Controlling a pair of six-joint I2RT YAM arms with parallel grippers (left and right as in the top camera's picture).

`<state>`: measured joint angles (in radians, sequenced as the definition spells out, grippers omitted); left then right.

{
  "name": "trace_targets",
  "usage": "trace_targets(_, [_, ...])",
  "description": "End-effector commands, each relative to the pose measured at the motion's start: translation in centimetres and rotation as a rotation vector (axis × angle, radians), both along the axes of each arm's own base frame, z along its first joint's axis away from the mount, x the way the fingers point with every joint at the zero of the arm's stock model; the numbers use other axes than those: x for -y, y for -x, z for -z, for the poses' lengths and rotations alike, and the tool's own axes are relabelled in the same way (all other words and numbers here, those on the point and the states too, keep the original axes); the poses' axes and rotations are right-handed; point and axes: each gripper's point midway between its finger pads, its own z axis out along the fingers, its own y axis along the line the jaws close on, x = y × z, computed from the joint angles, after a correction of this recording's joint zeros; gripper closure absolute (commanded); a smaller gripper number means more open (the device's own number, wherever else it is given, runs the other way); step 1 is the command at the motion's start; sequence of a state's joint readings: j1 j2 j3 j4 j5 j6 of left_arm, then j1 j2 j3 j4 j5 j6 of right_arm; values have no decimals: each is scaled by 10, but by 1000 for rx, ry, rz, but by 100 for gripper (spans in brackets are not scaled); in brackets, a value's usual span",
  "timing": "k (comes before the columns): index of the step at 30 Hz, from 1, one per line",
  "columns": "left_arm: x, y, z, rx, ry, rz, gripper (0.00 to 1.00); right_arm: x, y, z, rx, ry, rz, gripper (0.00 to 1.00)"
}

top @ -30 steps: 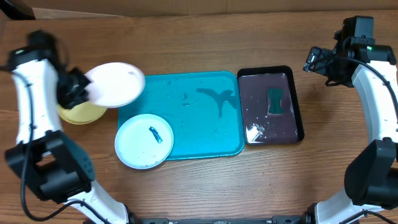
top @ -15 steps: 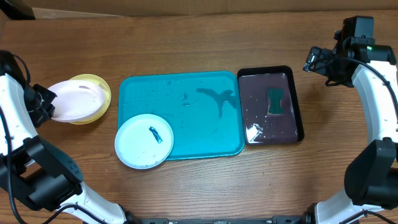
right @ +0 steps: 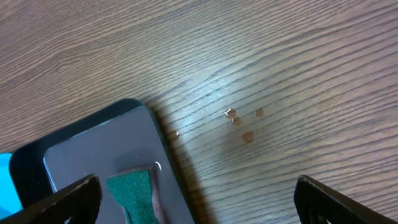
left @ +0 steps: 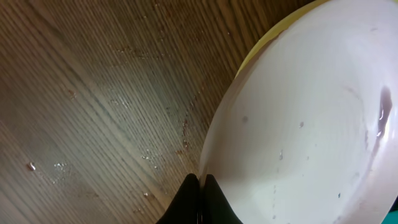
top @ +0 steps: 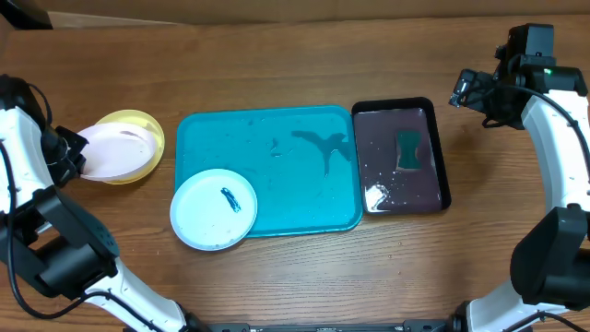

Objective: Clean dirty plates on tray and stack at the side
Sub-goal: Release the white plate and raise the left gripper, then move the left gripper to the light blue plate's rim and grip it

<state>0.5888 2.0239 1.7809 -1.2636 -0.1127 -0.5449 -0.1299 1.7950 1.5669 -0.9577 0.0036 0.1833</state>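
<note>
The white plate (top: 118,152) lies tilted on top of the yellow-green plate (top: 140,122) on the table, left of the turquoise tray (top: 295,184). My left gripper (top: 72,155) is shut on the white plate's left rim. In the left wrist view, my left gripper (left: 200,177) pinches the edge of the white plate (left: 311,124), with a sliver of yellow rim (left: 267,32) behind. A pale blue plate (top: 203,219) with a dark smear overlaps the tray's front left corner. My right gripper (top: 472,92) hangs open at the far right, holding nothing; the right wrist view shows my right gripper (right: 199,202) over bare wood.
A black tray (top: 443,157) with a purple inside stands right of the turquoise tray and holds a green sponge (top: 407,149), which also shows as a green sponge (right: 134,193) near my right gripper. Dark wet smears mark the turquoise tray's middle. Small drops of liquid lie on the wood.
My left gripper has carried the white plate leftward from beside the tray's left edge and lowered it onto the yellow-green plate. The right arm has not moved.
</note>
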Motion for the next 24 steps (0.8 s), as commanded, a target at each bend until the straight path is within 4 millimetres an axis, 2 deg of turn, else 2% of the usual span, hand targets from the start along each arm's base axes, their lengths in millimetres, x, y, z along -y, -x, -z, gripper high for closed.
trace_targets(1, [2,-10,4,23,17,-3,96,-2,-2,-9,27,-2,3,0])
trace_targets(4, [4,-13,4,37,26,-1,90,-2,-2,-9,27,-2,3,0])
trace_targets(6, [6,-16,4,51,38,13,78,-2,-2,-9,27,-2,3,0])
trace_targets(8, [9,-20,4,69,56,43,57,-2,-2,-9,27,-2,3,0])
trace_targets(9, [11,-22,4,76,69,64,43,-2,-2,-9,27,-2,3,0])
trace_targets(11, [15,-24,4,89,92,102,27,-2,-2,-9,27,-2,3,0])
trace_targets(12, [17,-25,4,94,103,115,22,-2,-2,-9,27,-2,3,0])
trace_targets(15, [27,-23,5,94,152,124,18,-2,-2,-9,27,-2,3,0])
trace_targets(18, [40,-12,5,58,212,119,18,-2,-2,-9,27,-2,3,0])
trace_targets(24, [80,22,1,-96,348,129,31,-2,-2,-9,27,-2,3,0])
